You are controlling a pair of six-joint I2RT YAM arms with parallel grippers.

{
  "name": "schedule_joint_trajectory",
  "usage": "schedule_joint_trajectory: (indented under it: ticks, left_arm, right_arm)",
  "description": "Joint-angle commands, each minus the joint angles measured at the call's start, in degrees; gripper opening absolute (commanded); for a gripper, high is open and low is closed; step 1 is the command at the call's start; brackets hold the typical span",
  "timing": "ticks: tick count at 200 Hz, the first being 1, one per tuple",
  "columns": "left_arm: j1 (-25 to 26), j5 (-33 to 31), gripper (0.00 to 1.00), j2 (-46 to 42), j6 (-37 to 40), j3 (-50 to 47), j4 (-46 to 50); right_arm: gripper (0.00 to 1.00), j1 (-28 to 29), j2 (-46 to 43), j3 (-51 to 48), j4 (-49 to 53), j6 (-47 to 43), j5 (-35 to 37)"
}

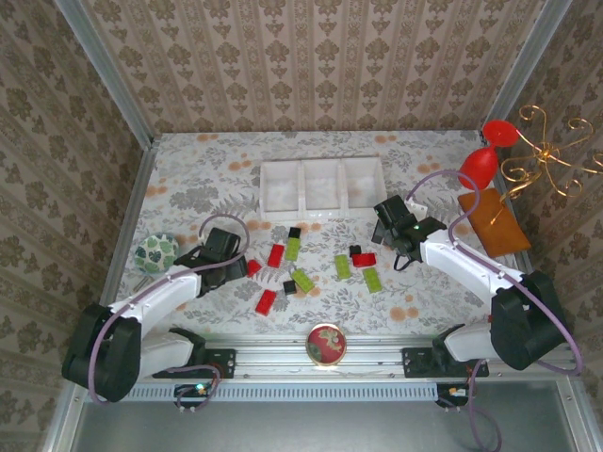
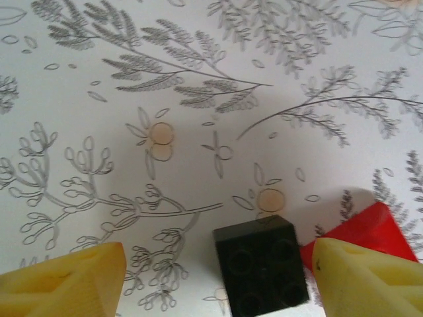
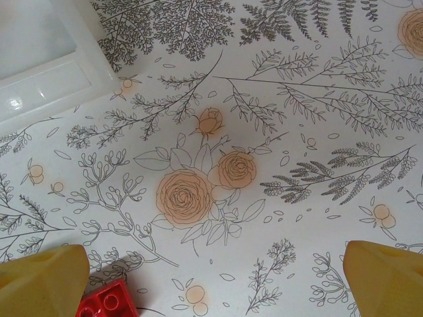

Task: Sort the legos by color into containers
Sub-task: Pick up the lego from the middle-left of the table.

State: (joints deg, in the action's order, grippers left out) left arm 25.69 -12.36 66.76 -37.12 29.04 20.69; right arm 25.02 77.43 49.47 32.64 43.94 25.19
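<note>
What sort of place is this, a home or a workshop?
Probably a robot test booth dressed like a home: wallpapered panels in a metal frame, a left arm and right arm bolted at the table edge, toy bricks beside a white tray.

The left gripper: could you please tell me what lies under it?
A black brick lies on the table between the left gripper's open fingers. A red brick lies beside it, partly covered by one finger.
</note>
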Motion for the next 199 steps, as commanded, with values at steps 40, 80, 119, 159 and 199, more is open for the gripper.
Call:
schedule_joint_trajectory:
  ticks: [40, 80, 119, 159, 199]
  left_arm:
    - [-1.5, 0.1, 0.66, -3.8, -0.2, -1.2, 4.6]
    - [-1.6, 1.0, 0.66, -4.6, -0.6, -0.8, 4.7]
    - [-1.6, 2.0, 0.69, -4.0, -0.5, 0.2, 4.0]
    - [-1.7, 2.6, 0.70, -1.8, 0.0, 0.8, 2.7]
    - [-1.7, 3.2, 0.70, 1.2, 0.0, 1.3, 0.0]
  right_arm:
    - [1.00, 0.3, 0.7, 2.3, 1.4, 1.6, 0.4]
    - [1.00, 0.3, 1.2, 2.7, 1.2, 1.6, 0.3]
    - [1.00, 0.3, 1.8, 3.7, 1.5, 1.3, 0.1]
    - [1.00, 0.3, 3.7, 4.3, 1.5, 1.3, -0.2]
    - [1.00, 0.3, 3.8, 4.3, 1.5, 1.2, -0.2]
